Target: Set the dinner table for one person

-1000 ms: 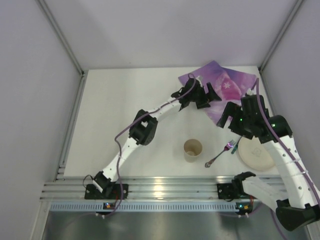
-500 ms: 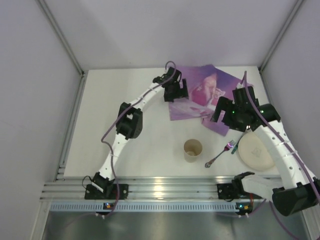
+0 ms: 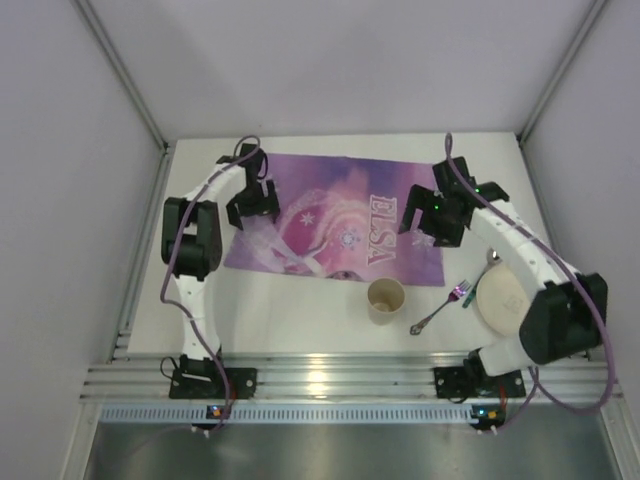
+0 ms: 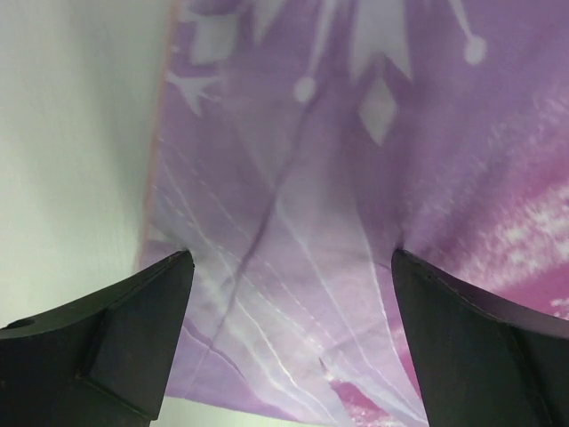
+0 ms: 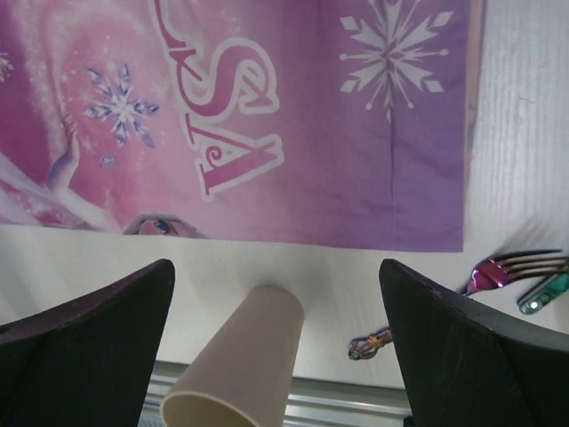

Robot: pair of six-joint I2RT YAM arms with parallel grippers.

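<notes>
The purple "ELSA" placemat (image 3: 335,220) lies spread flat on the white dinner table (image 3: 290,315). My left gripper (image 3: 254,203) hovers over the mat's left end, jaws wide open and empty; in the left wrist view the gripper (image 4: 291,260) is over the creased mat (image 4: 356,178) near its left edge. My right gripper (image 3: 428,216) is over the mat's right end, open and empty. In the right wrist view the right gripper (image 5: 276,267) shows with the mat (image 5: 267,116), a beige cup (image 5: 240,365) and a fork (image 5: 511,267).
The beige cup (image 3: 386,298) stands just in front of the mat. An iridescent fork (image 3: 440,308) lies to its right, then a cream plate (image 3: 508,305) with a spoon (image 3: 491,259) at its far rim. A ribbed aluminium rail (image 3: 320,385) edges the near side.
The folded placemat at the back right has been drawn out leftwards and now lies flat. My left arm swung far left; my right gripper moved down and slightly left. Both jaws are open now.
</notes>
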